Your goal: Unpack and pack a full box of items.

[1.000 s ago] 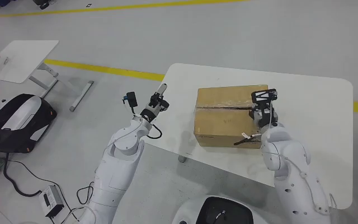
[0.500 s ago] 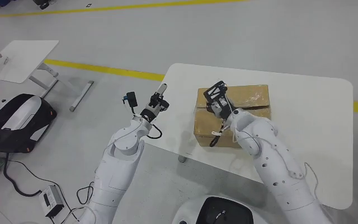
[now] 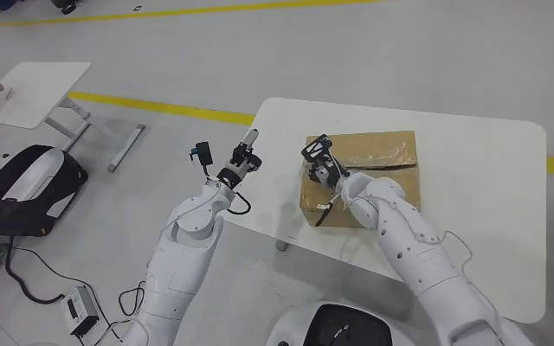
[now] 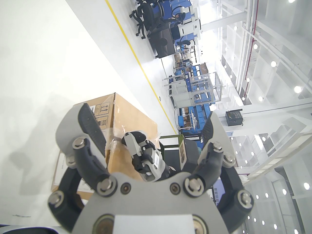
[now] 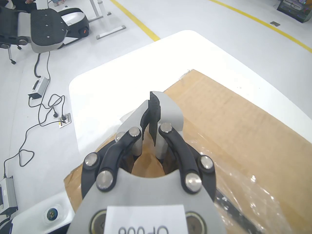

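The box [image 3: 372, 154] is closed, so its contents are hidden — and in the top view the right arm [image 3: 394, 221] covers much of its side toward 6 o'clock. In the right wrist view the box is cut off by the picture's edge, and the right gripper [image 5: 153, 103] hides the cardboard directly beneath its tips.

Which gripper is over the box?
The right gripper, shut, above one end of the box; the left gripper is open, over the table's edge.

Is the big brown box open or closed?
Closed. The box has its top flaps lying flat, with clear tape on them.
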You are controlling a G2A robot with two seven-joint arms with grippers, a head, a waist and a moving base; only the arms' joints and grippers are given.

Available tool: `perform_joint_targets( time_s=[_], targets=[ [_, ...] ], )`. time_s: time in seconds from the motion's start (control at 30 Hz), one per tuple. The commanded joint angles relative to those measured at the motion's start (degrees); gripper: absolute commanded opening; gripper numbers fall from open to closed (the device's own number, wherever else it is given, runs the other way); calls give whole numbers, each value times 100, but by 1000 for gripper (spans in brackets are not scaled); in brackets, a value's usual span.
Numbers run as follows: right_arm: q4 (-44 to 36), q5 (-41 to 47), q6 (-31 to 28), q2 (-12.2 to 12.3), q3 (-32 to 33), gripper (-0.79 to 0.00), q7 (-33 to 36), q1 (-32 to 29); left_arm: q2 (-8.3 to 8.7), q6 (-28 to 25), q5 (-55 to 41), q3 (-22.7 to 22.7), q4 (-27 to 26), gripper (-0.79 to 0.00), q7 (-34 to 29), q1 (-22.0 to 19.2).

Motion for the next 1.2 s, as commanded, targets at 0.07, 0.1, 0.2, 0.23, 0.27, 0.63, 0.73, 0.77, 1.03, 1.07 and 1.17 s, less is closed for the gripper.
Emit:
perform_joint_targets(
  time_s=[0.07, 0.1, 0.2, 0.23, 0.27, 0.63, 0.73, 0.77, 1.03, 1.07, 1.17],
  targets=[
    [86, -8, 195, 28, 122, -785, -4, -27, 0, 0, 0, 0, 0, 0, 0, 0],
    [95, -5, 265, 52, 183, -785, 2, -43, 0, 0, 0, 0, 0, 0, 0, 0],
    [-25, -55, 401, 143, 353, -785, 33, -139, 0, 0, 0, 0, 0, 0, 0, 0],
    [-91, -62, 454, 180, 423, -785, 53, -193, 0, 0, 0, 0, 0, 0, 0, 0],
    [-183, -76, 490, 220, 493, -785, 79, -253, 0, 0, 0, 0, 0, 0, 0, 0],
    [-2259, -730, 1005, 821, 1581, -785, 819, -1437, 0, 0, 0, 0, 0, 0, 0, 0],
    [-2967, -938, 1075, 977, 1952, -785, 1130, -1875, 0, 0, 0, 0, 0, 0, 0, 0],
    [-3182, -1013, 1090, 1024, 2071, -785, 1222, -2015, 0, 0, 0, 0, 0, 0, 0, 0],
    [-4471, -1276, 1184, 1266, 2855, -785, 1582, -2924, 0, 0, 0, 0, 0, 0, 0, 0],
    [-4584, -1280, 1190, 1283, 2921, -785, 1586, -3001, 0, 0, 0, 0, 0, 0, 0, 0],
    [-4920, -1295, 1197, 1326, 3086, -785, 1582, -3193, 0, 0, 0, 0, 0, 0, 0, 0]
  ],
)
